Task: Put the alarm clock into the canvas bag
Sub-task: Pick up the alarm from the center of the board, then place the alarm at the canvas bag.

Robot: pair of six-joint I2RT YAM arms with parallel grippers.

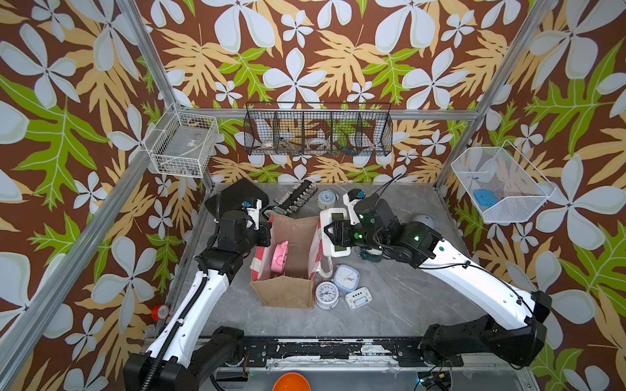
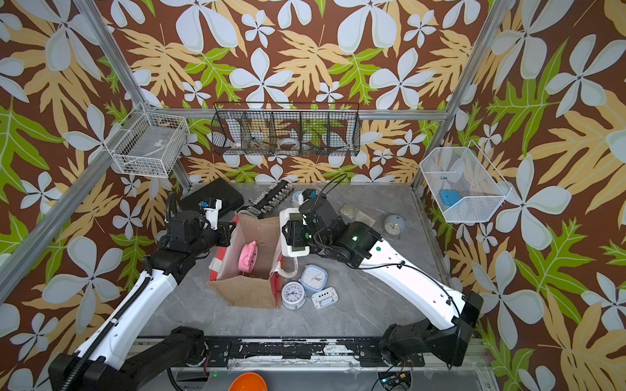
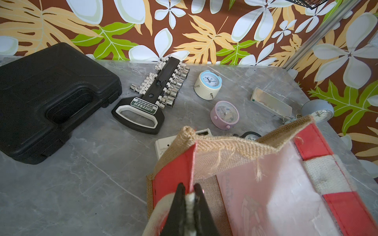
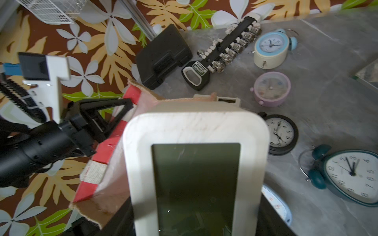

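Note:
The canvas bag [image 1: 284, 292] [image 2: 247, 292] stands open mid-table, tan burlap with red-and-white striped sides, and a pink clock [image 1: 279, 256] lies inside it. My left gripper [image 1: 267, 233] [image 3: 189, 190] is shut on the bag's left rim, where the white strap meets it. Held up at the bag's right rim, not inside it, is the alarm clock [image 1: 336, 216] [image 2: 297, 250] [image 4: 194, 126], a white digital one with a dark screen. My right gripper [image 1: 333, 234] [image 4: 194, 221] is shut on its two sides.
Several other clocks lie on the table: a blue square one [image 1: 346, 278], a round silver one [image 1: 327, 295] and a small white digital one [image 1: 358, 298] beside the bag, with a teal one [image 4: 351, 175] under my right arm. A black case [image 1: 237, 196] and socket rack [image 1: 294, 199] sit behind.

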